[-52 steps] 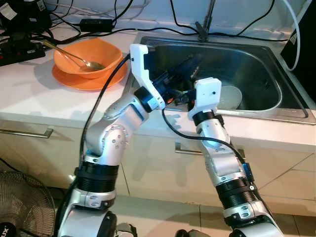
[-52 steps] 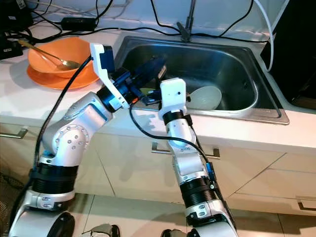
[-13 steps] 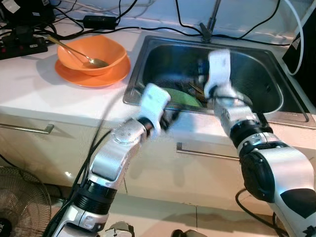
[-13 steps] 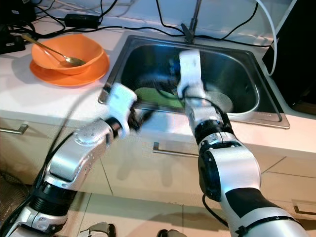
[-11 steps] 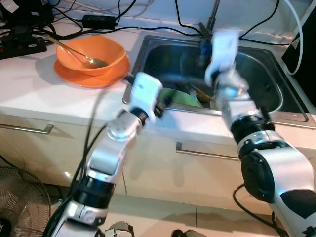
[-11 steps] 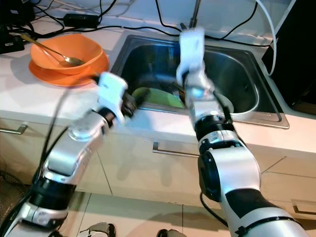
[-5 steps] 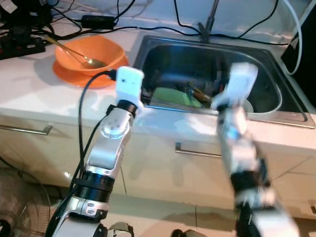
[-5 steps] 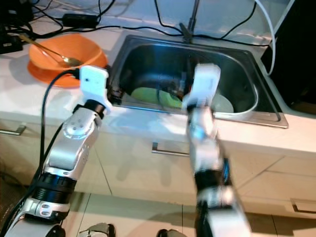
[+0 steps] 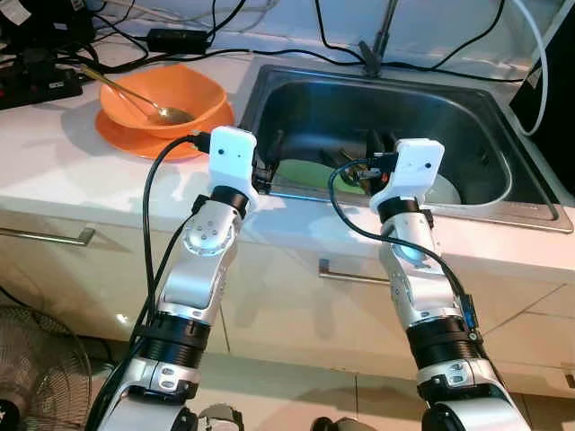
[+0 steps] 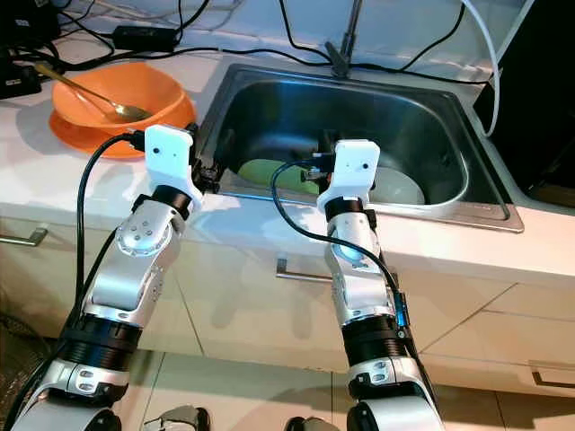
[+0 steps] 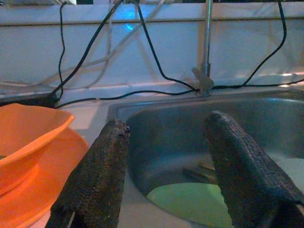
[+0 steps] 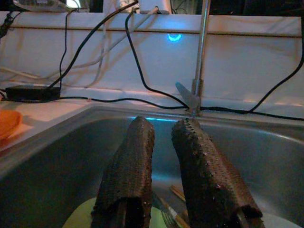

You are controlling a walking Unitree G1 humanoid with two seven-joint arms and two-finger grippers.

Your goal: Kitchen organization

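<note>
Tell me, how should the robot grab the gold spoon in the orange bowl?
Best to grip the spoon by its long handle, coming from above. The handle slants up over the orange bowl's rim, while its scoop lies low inside. The left gripper, open, is nearer.

1. 2 silver arms, built of rounded metallic segments joined by black ribbed collars.
2. A boxy white housing caps each wrist, on the left arm point(image 9: 202, 260) and on the right arm point(image 9: 418, 287).
3. A black cable loops from each white housing down along its arm.
4. Small screws dot the round silver joint of the left arm.
5. The fingers point(image 11: 92, 183) are black, long and blunt, with a rough knobbly texture.
6. A small blue part sits on the right forearm.
</note>
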